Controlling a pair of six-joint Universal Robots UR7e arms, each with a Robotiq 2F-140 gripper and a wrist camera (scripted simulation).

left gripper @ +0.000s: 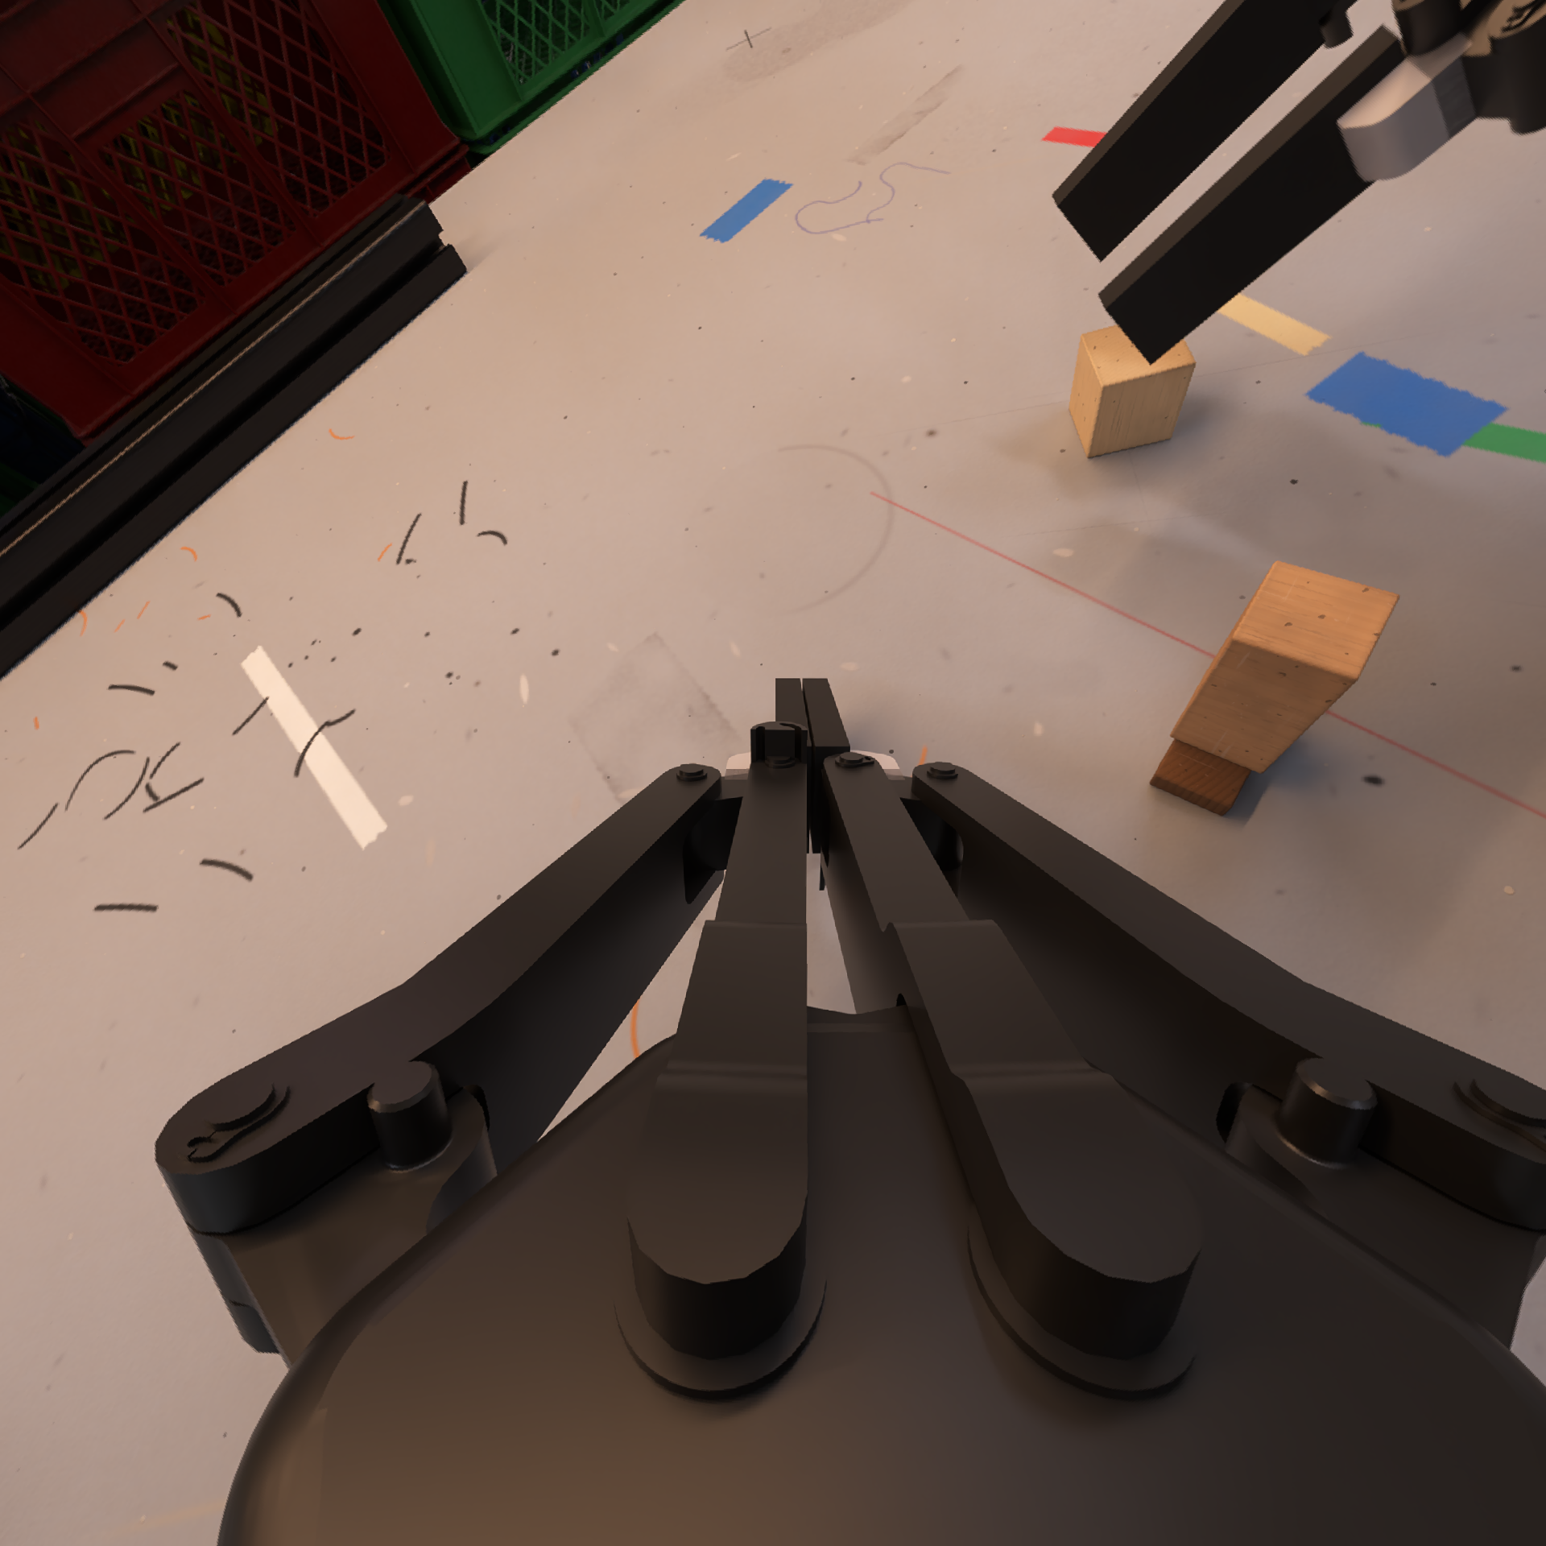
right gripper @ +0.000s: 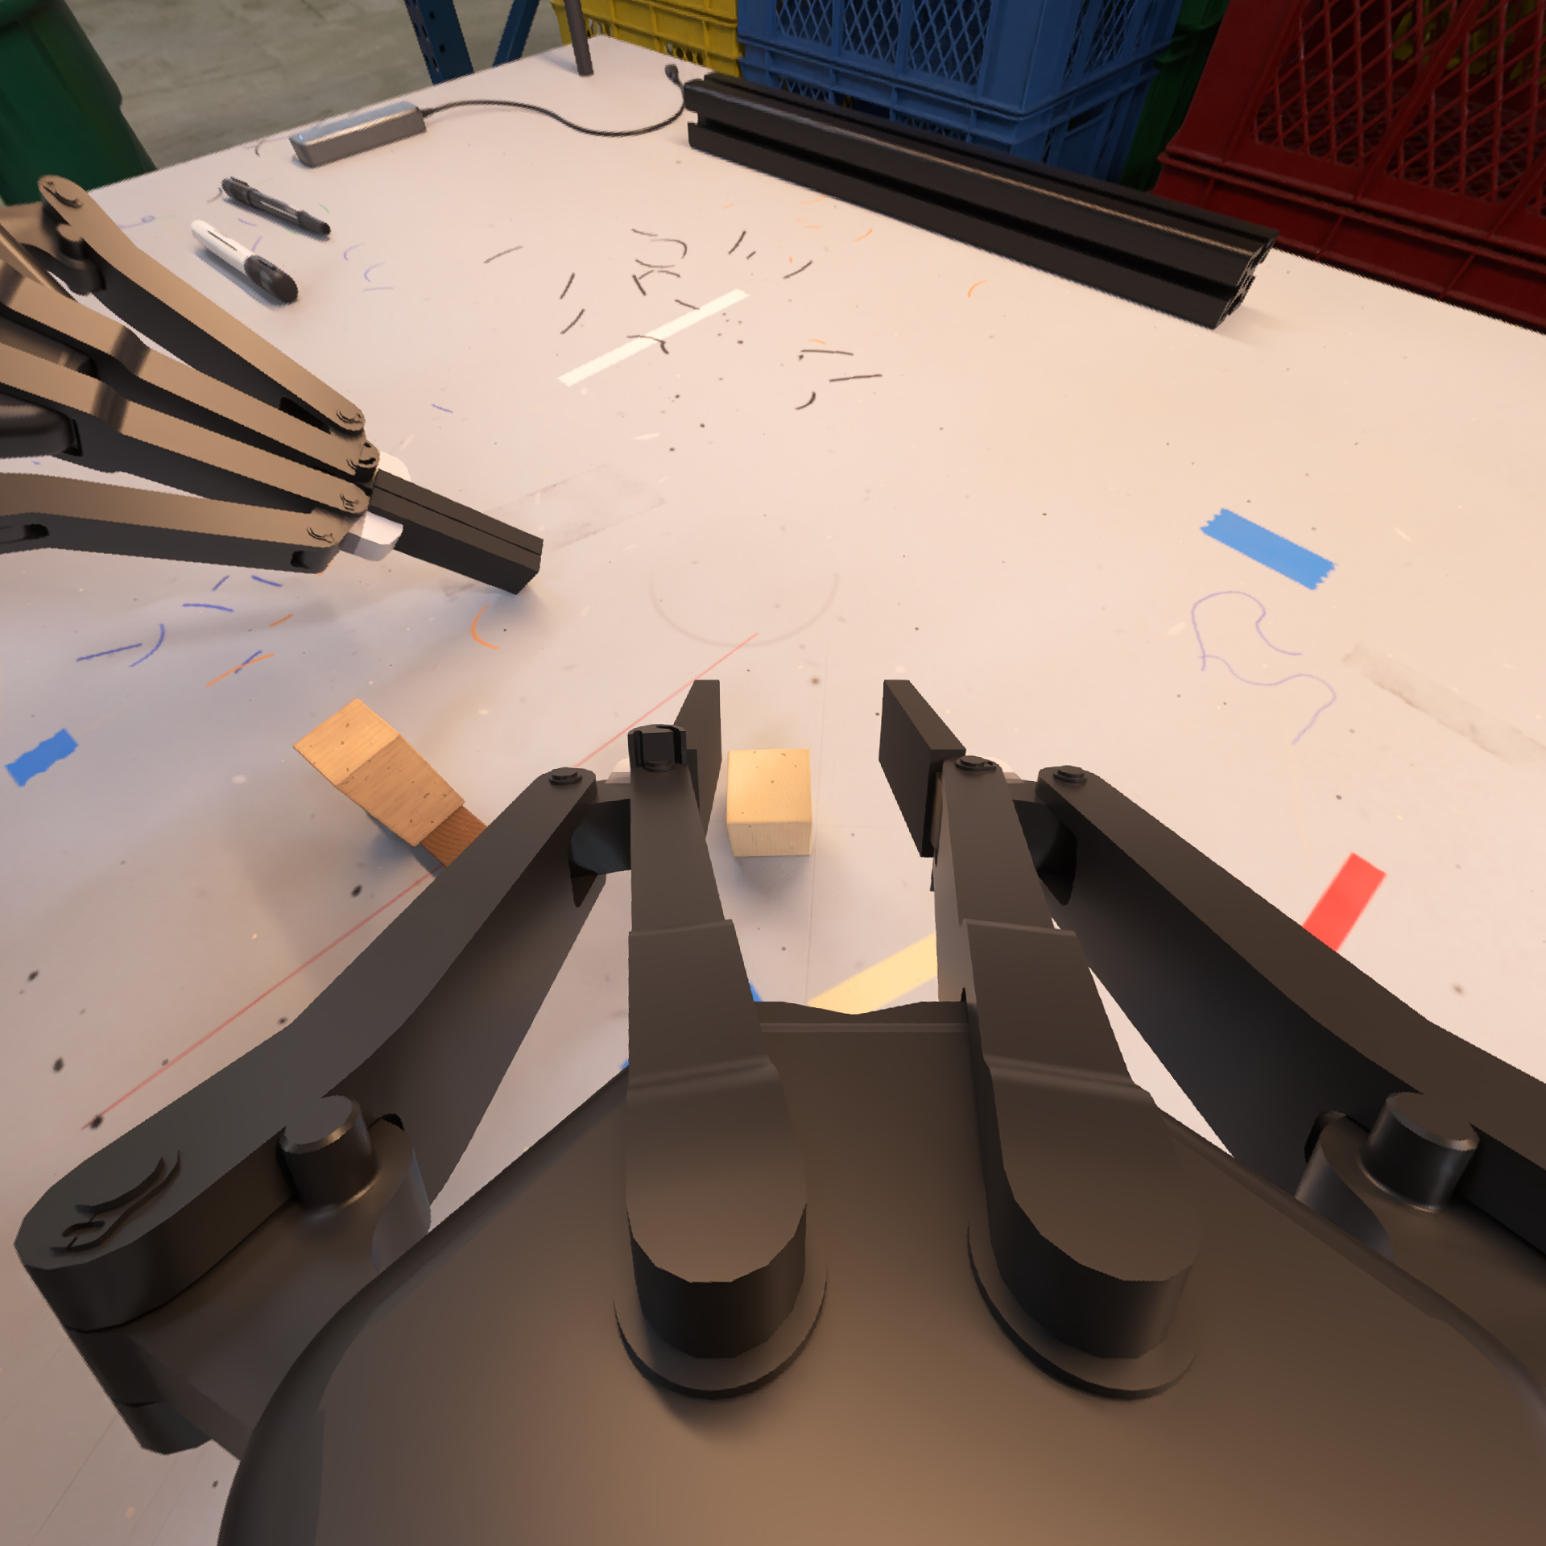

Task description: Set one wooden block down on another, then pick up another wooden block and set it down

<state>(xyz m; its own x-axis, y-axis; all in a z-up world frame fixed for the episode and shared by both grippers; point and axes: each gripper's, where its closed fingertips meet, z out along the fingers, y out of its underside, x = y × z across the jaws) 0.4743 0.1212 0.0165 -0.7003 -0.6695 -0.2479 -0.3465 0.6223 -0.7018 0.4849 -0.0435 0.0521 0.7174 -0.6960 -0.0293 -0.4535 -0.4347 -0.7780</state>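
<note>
A pale wooden cube (right gripper: 768,801) stands on the table, also in the left wrist view (left gripper: 1129,393). My right gripper (right gripper: 799,711) is open above it, with the cube nearer its left finger; it shows from afar in the left wrist view (left gripper: 1117,289). A tan wooden block (right gripper: 381,770) rests on a darker flat wooden block (right gripper: 456,834), to the left of the cube. This stack shows in the left wrist view (left gripper: 1280,661), with the darker block (left gripper: 1196,778) beneath. My left gripper (left gripper: 803,698) is shut and empty, low over the bare table; it also shows in the right wrist view (right gripper: 502,556).
A black aluminium rail (right gripper: 962,192) lies along the far table edge before red (right gripper: 1380,142), blue (right gripper: 945,67) and green crates (left gripper: 510,58). Two markers (right gripper: 251,243) and a grey adapter with cable (right gripper: 355,134) lie far left. Coloured tape strips mark the tabletop.
</note>
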